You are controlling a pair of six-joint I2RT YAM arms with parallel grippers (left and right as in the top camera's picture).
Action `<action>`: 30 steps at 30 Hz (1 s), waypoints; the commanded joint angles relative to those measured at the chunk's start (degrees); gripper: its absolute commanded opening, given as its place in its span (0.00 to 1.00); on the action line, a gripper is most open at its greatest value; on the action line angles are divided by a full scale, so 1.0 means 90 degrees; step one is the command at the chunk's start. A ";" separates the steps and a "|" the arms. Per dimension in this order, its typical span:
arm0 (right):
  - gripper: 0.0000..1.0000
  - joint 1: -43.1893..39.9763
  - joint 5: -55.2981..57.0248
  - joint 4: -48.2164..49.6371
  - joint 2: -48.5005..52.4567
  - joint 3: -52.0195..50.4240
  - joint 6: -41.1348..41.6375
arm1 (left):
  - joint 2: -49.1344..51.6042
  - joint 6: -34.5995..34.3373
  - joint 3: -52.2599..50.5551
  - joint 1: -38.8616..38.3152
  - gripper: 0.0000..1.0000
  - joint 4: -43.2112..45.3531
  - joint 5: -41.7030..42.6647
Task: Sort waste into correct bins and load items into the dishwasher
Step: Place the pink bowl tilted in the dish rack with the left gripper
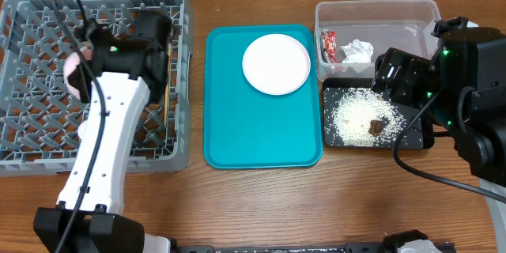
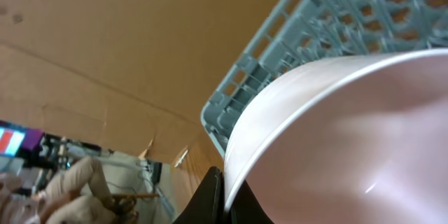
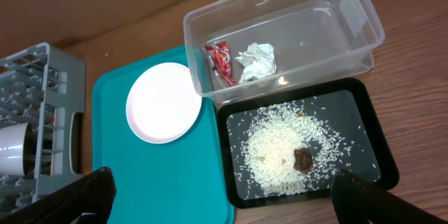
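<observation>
My left gripper point(image 2: 225, 190) is shut on the rim of the pinkish-white bowl point(image 2: 350, 147), holding it tilted over the grey dishwasher rack point(image 1: 32, 138). A white cup point(image 3: 14, 147) lies in the rack. The white plate point(image 1: 276, 64) rests on the teal tray point(image 1: 261, 138). The clear tub point(image 3: 350, 24) holds the red wrapper point(image 3: 222, 61) and the crumpled tissue point(image 3: 256, 61). Rice point(image 3: 280, 147) and a brown lump point(image 3: 304, 159) lie in the black tray point(image 3: 367, 119). My right gripper point(image 3: 224, 206) hangs open above both trays, holding nothing.
The rack point(image 2: 336, 14) fills the table's left side. The teal tray point(image 3: 140, 175) lies between the rack and the two bins. Bare wooden table point(image 1: 261, 205) runs along the front. A gloved hand point(image 2: 70, 189) shows beyond the table's edge.
</observation>
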 commanded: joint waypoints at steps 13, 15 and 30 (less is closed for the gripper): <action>1.00 -0.0005 0.0002 0.0032 -0.0010 0.0019 0.0002 | 0.0925 0.2608 -0.0175 0.1455 0.04 0.3186 0.0078; 1.00 -0.0005 0.0002 0.0034 -0.0010 0.0019 0.0000 | 0.1171 0.3106 -0.0175 0.1474 0.04 0.3587 0.0078; 1.00 -0.0005 0.0002 0.0005 -0.0012 0.0019 0.0000 | 0.2492 0.5197 -0.0175 0.1634 0.04 0.5418 -0.0534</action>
